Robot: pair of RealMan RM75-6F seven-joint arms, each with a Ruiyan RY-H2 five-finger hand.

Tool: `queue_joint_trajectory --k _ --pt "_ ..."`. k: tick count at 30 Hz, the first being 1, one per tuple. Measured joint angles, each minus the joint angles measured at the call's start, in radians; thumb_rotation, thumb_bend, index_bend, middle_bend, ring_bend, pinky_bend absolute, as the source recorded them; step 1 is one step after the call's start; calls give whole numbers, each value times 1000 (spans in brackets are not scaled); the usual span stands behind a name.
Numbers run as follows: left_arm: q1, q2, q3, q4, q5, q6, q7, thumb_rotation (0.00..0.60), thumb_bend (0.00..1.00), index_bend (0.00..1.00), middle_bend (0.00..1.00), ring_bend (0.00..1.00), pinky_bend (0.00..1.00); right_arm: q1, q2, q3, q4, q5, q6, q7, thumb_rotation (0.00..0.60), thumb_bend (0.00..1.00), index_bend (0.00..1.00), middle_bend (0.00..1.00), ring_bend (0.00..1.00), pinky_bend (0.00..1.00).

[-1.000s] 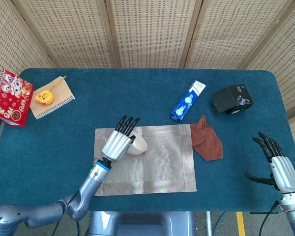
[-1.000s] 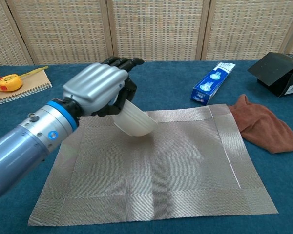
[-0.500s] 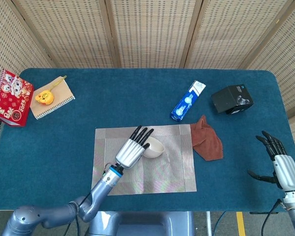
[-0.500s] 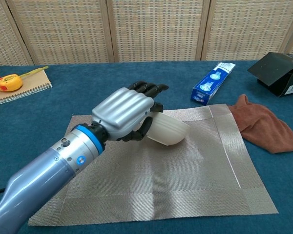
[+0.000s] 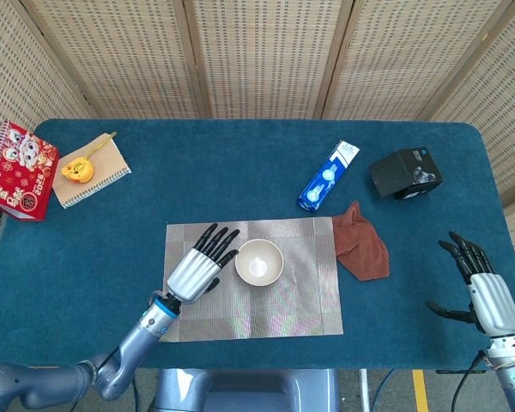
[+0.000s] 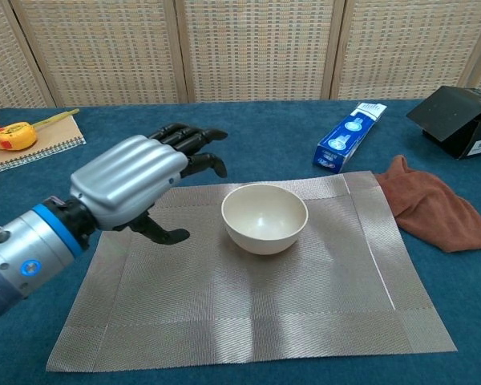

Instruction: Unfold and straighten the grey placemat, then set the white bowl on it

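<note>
The grey placemat [image 5: 300,300] [image 6: 305,305] lies flat and unfolded on the blue table. The white bowl [image 5: 259,263] [image 6: 264,217] stands upright on it, a little behind the mat's middle. My left hand [image 5: 197,269] [image 6: 132,183] hovers over the mat's left part, just left of the bowl, fingers spread and holding nothing. My right hand [image 5: 485,296] is at the table's right front edge, far from the mat, fingers spread and empty.
A brown cloth [image 5: 360,245] [image 6: 433,208] lies at the mat's right edge. Behind it are a blue and white box [image 5: 328,177] [image 6: 349,136] and a black box [image 5: 404,173] [image 6: 462,118]. A notebook with a yellow tape measure [image 5: 78,169] and a red book [image 5: 17,170] sit far left.
My left hand carried the bowl rightward over the mat, set it down upright and let go, then drew back to the left. The right hand barely moved.
</note>
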Motion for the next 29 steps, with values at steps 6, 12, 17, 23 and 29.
queue_joint_trajectory --k 6,12,17,23,29 --pt "54 94 15 -88 29 82 -24 600 191 195 0 0 0 0 -4 -2 -2 0 -4 -18 600 94 142 0 0 0" --pt "125 218 14 -219 -25 112 2 600 190 141 0 0 0 1 -5 -4 -4 3 -12 -34 600 93 133 0 0 0" --pt "220 347 37 -305 -66 173 45 600 191 103 0 0 0 0 -8 0 3 11 -12 -77 600 95 91 0 0 0" --pt "353 437 93 -333 -64 301 54 600 186 57 0 0 0 -3 -20 7 7 30 -10 -212 600 96 82 0 0 0" --pt "438 483 130 -314 -42 369 -2 600 179 18 0 0 0 -2 -19 0 -17 47 -42 -319 600 96 81 0 0 0"
